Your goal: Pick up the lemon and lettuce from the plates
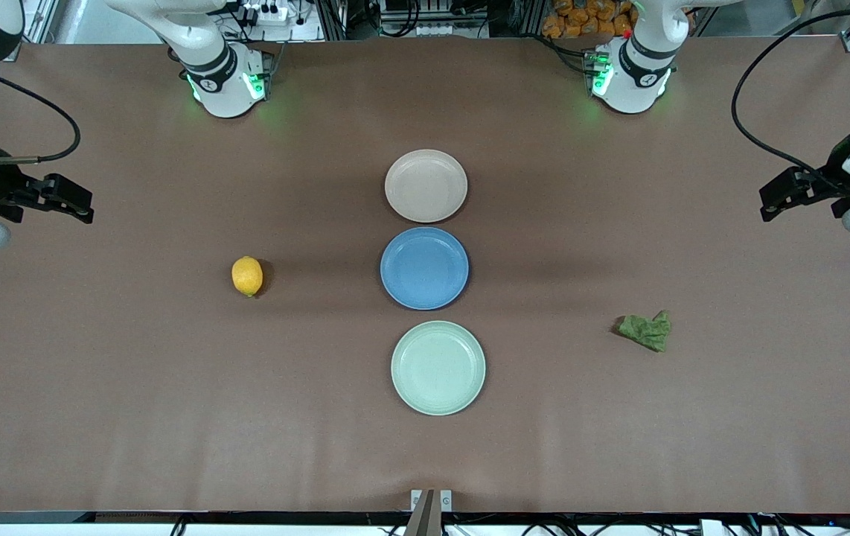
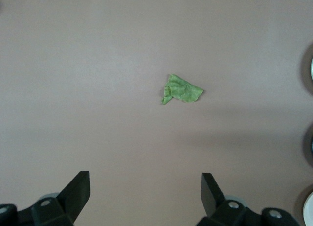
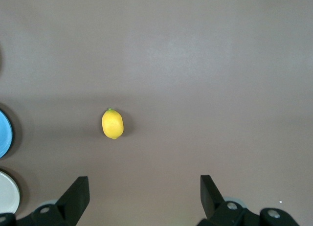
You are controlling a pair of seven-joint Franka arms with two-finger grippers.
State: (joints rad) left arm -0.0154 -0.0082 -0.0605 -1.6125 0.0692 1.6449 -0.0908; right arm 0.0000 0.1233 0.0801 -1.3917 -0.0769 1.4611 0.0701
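Three plates sit in a line down the middle of the table (image 1: pixel 172 417): the beige-pink plate (image 1: pixel 426 185) farthest from the front camera, the blue plate (image 1: pixel 424 268) in the middle, the mint green plate (image 1: pixel 438 367) nearest, and all three are bare. Both things I am meant to lift off plates lie on the brown tabletop instead. The lemon (image 1: pixel 247 275) rests toward my right arm's end, well apart from the plates and about level with the blue one; the lettuce (image 1: pixel 646 331) lies toward my left arm's end, crumpled, a little nearer the front camera than the lemon. My left gripper (image 1: pixel 776 201) hangs over the table edge at its own end with its fingers (image 2: pixel 78 189) spread wide and nothing between them; my right gripper (image 1: pixel 77 202) hangs likewise at the other end, fingers (image 3: pixel 77 195) apart and bare. I judge that no picking is in hand: either the job is done and I am parked, or it is not begun as worded. If I am to go on, each arm needs to travel in over its own item, the left descending on the floppy leaf, the right straddling the lemon across its narrow width so it does not roll.
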